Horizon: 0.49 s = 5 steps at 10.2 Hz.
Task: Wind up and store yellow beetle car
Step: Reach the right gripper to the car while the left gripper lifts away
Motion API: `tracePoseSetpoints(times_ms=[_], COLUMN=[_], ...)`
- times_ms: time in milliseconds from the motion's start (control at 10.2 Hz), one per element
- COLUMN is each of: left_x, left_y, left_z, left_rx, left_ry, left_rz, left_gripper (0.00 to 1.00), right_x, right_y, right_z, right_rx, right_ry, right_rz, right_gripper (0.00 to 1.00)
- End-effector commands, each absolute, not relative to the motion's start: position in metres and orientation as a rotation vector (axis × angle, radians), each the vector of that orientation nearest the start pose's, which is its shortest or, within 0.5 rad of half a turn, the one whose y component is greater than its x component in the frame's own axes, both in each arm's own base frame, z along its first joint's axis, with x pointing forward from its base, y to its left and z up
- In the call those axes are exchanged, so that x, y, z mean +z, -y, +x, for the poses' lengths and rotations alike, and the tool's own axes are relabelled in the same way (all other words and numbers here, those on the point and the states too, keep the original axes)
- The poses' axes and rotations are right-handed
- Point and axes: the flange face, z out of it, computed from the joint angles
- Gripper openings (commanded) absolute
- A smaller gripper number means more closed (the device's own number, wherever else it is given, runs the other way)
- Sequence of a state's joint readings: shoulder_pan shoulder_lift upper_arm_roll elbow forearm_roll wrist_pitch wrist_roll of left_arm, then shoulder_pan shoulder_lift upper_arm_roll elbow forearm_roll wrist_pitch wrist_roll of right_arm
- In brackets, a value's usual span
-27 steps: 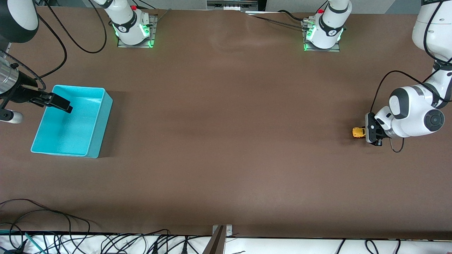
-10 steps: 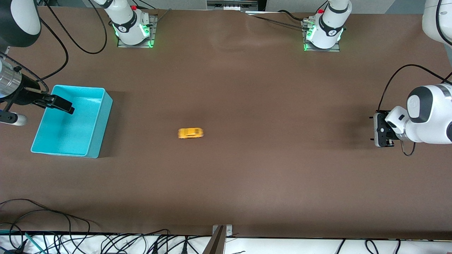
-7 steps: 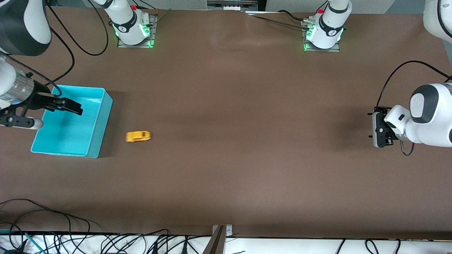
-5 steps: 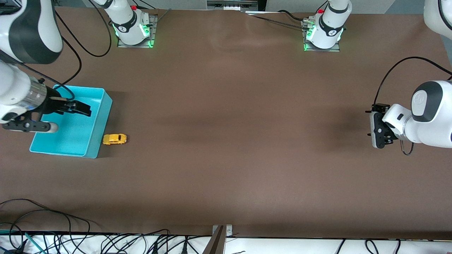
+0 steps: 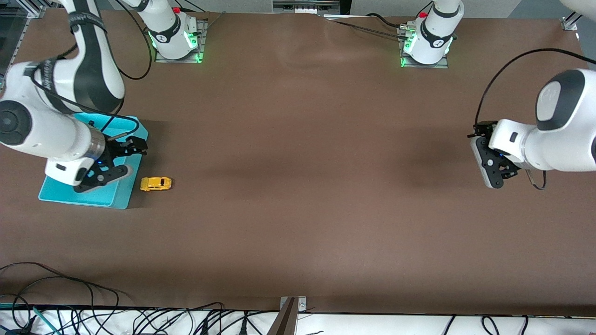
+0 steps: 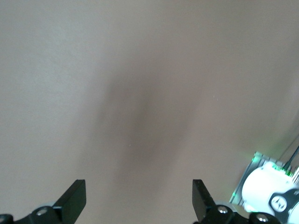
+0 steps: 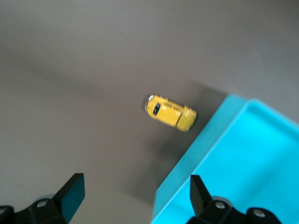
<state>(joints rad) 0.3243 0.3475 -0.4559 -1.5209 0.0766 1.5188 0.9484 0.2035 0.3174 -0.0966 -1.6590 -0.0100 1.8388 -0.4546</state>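
Observation:
The yellow beetle car stands on the brown table right beside the turquoise bin, by the bin wall that faces the left arm's end. It also shows in the right wrist view, next to the bin's corner. My right gripper is open and empty over the bin's rim, close to the car; in its wrist view the bin wall lies between the fingers. My left gripper is open and empty over bare table at the left arm's end, and its wrist view shows mostly table.
The two arm bases stand along the table edge farthest from the front camera. Cables lie along the nearest edge. A base with green lights shows in the left wrist view.
The car left the left gripper, rolled across the table to the bin and stopped beside it. The right arm swung over the bin's rim toward the car. The left gripper drew back.

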Motion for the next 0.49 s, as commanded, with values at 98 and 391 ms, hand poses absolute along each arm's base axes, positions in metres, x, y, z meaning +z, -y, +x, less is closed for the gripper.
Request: tracePoseSetpoints(times_ms=[98,391], left_x=[0.500,0.549], left_y=[0.076,0.120], left_z=[0.607,0.577], left_rx=[0.417,0.345], left_ry=[-1.399,-1.030], left_rz=[-2.915,-2.968], left_gripper=[1.00,1.00], right_x=[0.348,0.292], right_y=[-0.055,-0.044], right_z=[0.619,0.608], right_rx=[0.057,0.067], right_ry=[1.576,1.899], right_rz=[-2.769,-2.544], right_gripper=[1.00,1.00])
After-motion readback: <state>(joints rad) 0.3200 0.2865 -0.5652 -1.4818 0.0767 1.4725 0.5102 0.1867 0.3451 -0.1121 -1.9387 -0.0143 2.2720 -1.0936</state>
